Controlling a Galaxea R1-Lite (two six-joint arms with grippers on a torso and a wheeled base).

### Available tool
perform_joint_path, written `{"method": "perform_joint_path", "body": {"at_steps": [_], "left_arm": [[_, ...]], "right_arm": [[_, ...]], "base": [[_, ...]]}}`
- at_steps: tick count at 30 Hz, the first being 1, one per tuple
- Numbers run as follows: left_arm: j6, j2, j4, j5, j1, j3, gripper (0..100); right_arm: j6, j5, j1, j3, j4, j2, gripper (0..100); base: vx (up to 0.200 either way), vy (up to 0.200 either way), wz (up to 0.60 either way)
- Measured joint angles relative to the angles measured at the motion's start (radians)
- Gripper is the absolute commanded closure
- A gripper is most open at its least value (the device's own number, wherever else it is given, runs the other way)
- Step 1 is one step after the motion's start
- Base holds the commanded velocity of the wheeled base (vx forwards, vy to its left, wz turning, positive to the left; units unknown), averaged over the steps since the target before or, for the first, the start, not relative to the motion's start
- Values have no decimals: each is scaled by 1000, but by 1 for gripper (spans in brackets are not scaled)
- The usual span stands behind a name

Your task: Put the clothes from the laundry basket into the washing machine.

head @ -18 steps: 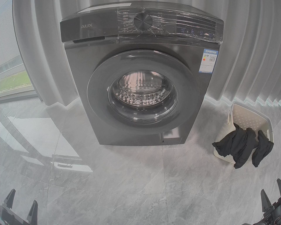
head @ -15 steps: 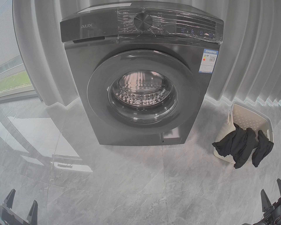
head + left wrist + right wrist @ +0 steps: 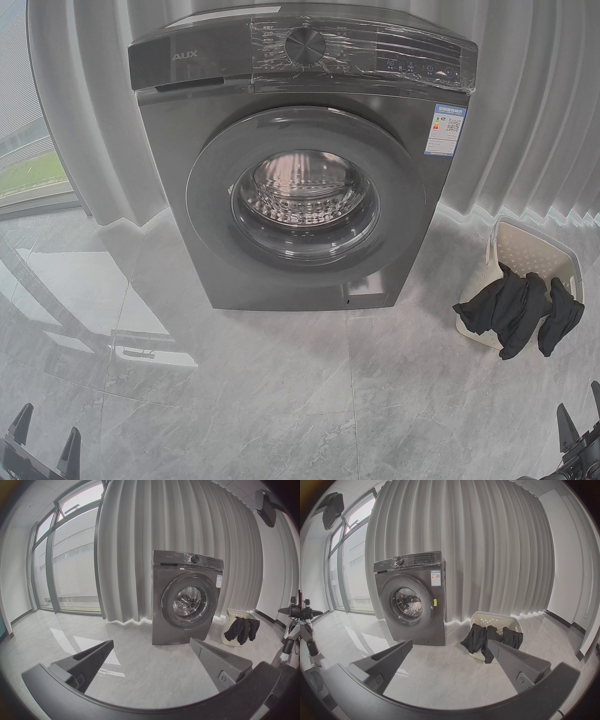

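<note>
A grey front-loading washing machine [image 3: 300, 156] stands before me with its round door shut; it also shows in the wrist views [image 3: 186, 598] [image 3: 411, 600]. To its right on the floor sits a cream laundry basket [image 3: 531, 250] [image 3: 495, 622] [image 3: 229, 617] with black clothes [image 3: 515, 306] [image 3: 487, 637] [image 3: 242, 628] draped over its front rim. My left gripper [image 3: 45, 434] [image 3: 151, 645] is open low at the near left. Low at the near right, my right gripper [image 3: 581, 412] [image 3: 450, 645] is open too. Both are far from the basket and hold nothing.
Pale pleated curtains [image 3: 531, 106] hang behind the machine and basket. A tall window [image 3: 25, 144] lies to the left. Glossy grey floor tiles [image 3: 281, 387] stretch between me and the machine.
</note>
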Motion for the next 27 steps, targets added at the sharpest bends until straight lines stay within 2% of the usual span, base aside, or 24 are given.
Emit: {"method": "perform_joint_path", "body": {"at_steps": [25,27], "left_arm": [[-2,0,0,1,0,0,0],[-8,0,0,3,0,0,0]], "right_arm": [[-1,0,0,0,0,0,0],[-1,0,0,0,0,0,0]], "base": [[0,0,0],[200,0,0]]}}
